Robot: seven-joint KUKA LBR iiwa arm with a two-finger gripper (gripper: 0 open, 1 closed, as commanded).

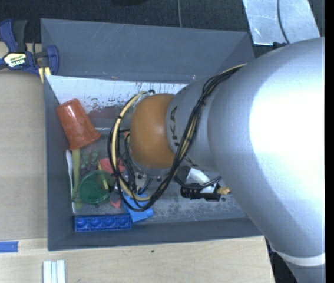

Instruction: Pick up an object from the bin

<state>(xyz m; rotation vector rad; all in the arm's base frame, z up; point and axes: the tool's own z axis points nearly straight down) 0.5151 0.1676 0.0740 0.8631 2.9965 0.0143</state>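
We see the arm (pixel 261 140) reaching into the grey bin (pixel 149 55) from the right, its wide silver body covering the right half of the bin. At its wrist sits the rounded orange cover (pixel 150 130), with black and yellow cables (pixel 119 140) looped around it. Below the cover, the dark gripper (pixel 130 183) is low over the near middle of the bin floor. The cover and cables hide its tip, so we cannot tell how far open it is, or whether it has hold of anything.

Nearest to it on the left lies a green round cup (pixel 92 188), on a clear plastic packet (pixel 75 170). A small blue curved piece (pixel 137 212) sits just on the gripper's near side, with a long blue toy brick (pixel 103 223) beside it against the near wall. To the gripper's right is a black tool (pixel 201 191) with a white piece (pixel 198 175) just beyond. An orange-red cup (pixel 77 124) lies tilted in the far left corner, well apart from the gripper.
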